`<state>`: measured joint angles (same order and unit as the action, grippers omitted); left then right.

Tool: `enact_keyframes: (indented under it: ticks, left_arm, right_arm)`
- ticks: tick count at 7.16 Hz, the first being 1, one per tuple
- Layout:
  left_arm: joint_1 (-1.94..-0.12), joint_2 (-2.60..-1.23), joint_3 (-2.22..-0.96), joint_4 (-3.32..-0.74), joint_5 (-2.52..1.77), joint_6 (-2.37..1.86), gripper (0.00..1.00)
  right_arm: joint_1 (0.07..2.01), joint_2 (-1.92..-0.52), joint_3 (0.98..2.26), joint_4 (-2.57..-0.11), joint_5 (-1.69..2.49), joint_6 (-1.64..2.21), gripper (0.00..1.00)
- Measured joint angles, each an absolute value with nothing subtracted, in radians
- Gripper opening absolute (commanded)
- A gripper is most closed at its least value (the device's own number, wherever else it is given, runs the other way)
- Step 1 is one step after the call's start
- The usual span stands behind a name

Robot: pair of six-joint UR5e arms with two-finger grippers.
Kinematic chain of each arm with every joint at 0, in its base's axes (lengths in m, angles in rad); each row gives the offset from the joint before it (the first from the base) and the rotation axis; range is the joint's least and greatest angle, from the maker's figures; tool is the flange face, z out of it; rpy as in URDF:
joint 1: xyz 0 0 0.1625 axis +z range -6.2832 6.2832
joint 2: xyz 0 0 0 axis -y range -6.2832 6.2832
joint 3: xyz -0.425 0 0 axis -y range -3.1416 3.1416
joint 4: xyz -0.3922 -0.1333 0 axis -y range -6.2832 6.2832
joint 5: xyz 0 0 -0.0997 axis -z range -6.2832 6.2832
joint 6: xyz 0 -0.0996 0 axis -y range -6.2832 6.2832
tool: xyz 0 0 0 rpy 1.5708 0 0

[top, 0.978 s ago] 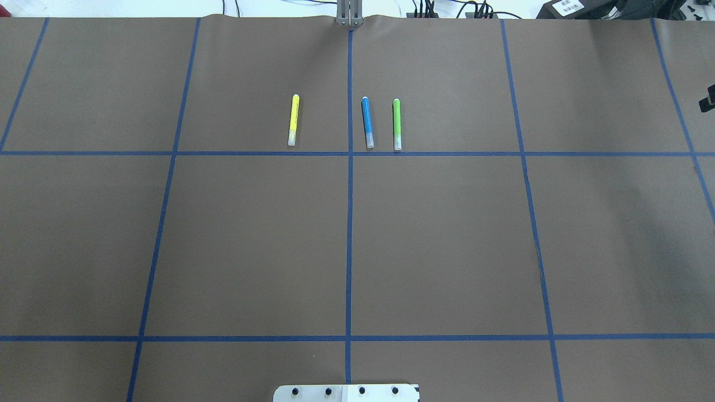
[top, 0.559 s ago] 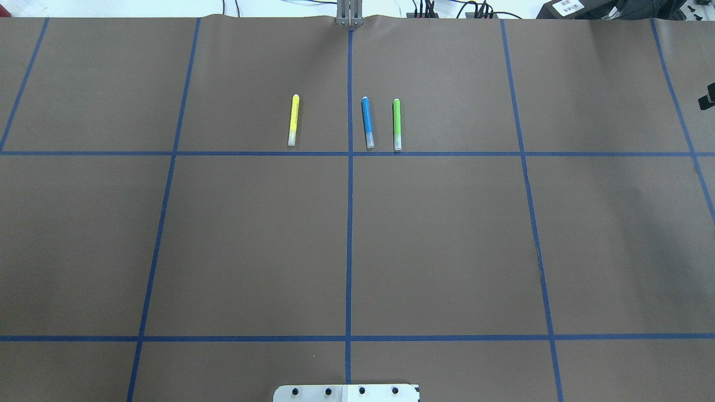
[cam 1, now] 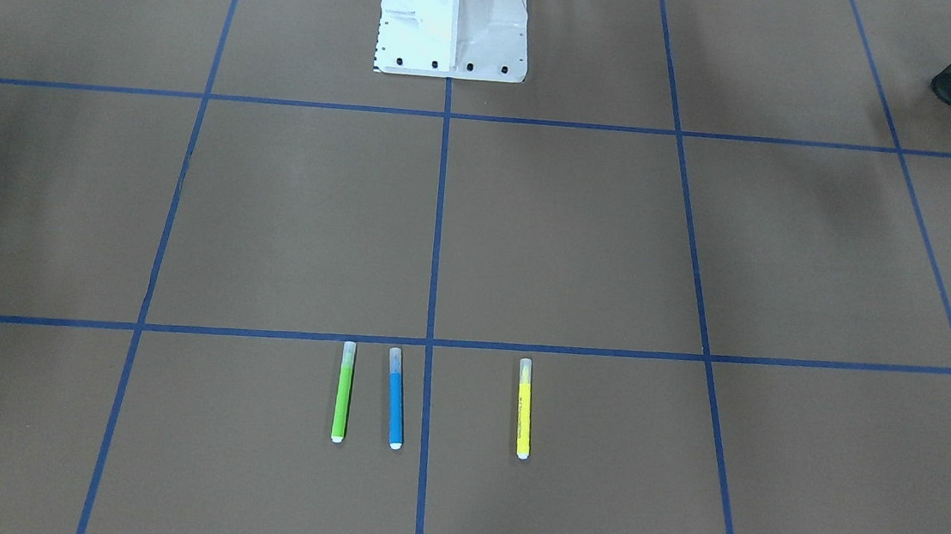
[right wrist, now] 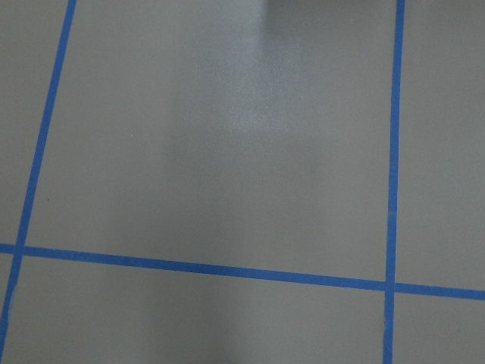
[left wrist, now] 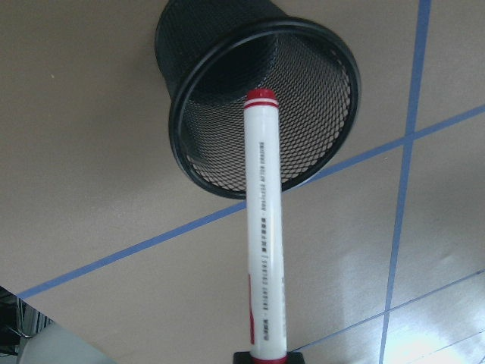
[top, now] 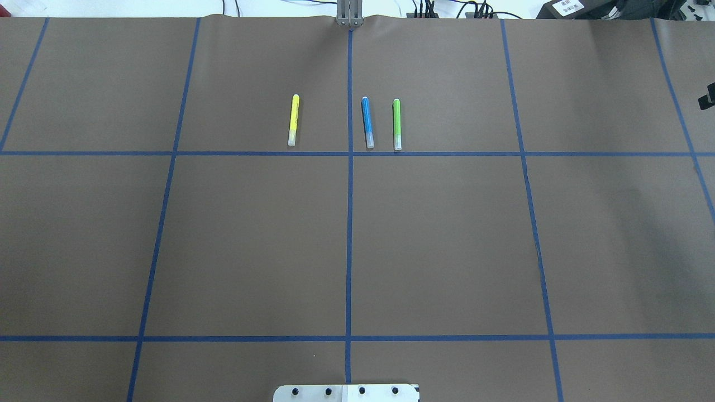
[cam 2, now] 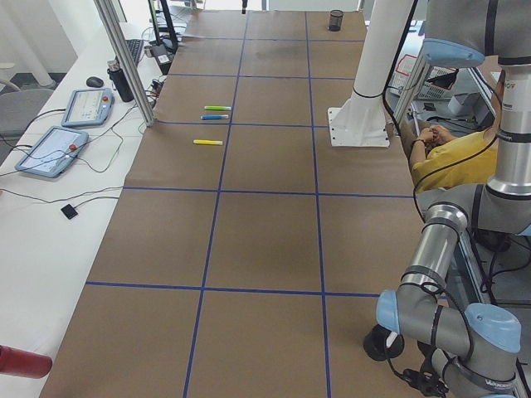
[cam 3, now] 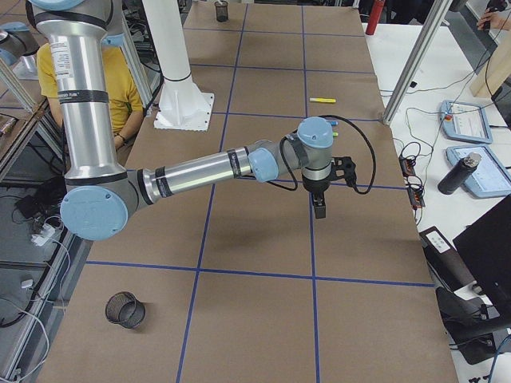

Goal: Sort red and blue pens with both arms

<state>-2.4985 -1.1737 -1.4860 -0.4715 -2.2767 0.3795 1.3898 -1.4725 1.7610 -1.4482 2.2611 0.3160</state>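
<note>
Red bands are seen at both ends of the white-barrelled red pen (left wrist: 262,227). A line of small dark print is carried along its barrel, too fine to be read. The pen is gripped at its near end by the left pincer (left wrist: 267,359), which is closed on it. Only a black sliver of that pincer is shown, at 6 o'clock in the left wrist view. The pen's far end is held over the open mouth of a black mesh cup (left wrist: 204,30); whether the tip is inside the rim cannot be told.

On the brown worktop (top: 251,240), marked off by blue tape lines (top: 349,223), three markers are laid side by side. In the overhead view they are aligned from 12 to 6 o'clock, with the clear caps toward 6. The yellow marker (top: 292,120) is placed at 9 o'clock of the centre tape line. The blue pen (top: 367,123) is laid just at 3 o'clock of that line, apart from it, its white tip toward 12. The green marker (top: 397,124) is set near the blue pen at its 3 o'clock, not touching it.

Lettering is printed on the right arm (cam 3: 80,120), but it is too small to be read. The right pincer (cam 3: 319,209) is hung pointing down above the worktop; it is open. A second mesh cup (cam 3: 125,309) is stood on the worktop at 7 o'clock in the right-hand side view.
</note>
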Motion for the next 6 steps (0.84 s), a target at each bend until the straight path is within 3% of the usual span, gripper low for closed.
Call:
enact_keyframes:
  ticks: [6]
  left_arm:
    - [-2.495, -1.228, -1.526, -0.567, -2.303, 0.344, 1.0]
  right_arm:
    - [1.39, -1.464, 1.761, -1.448, 2.261, 0.316, 1.0]
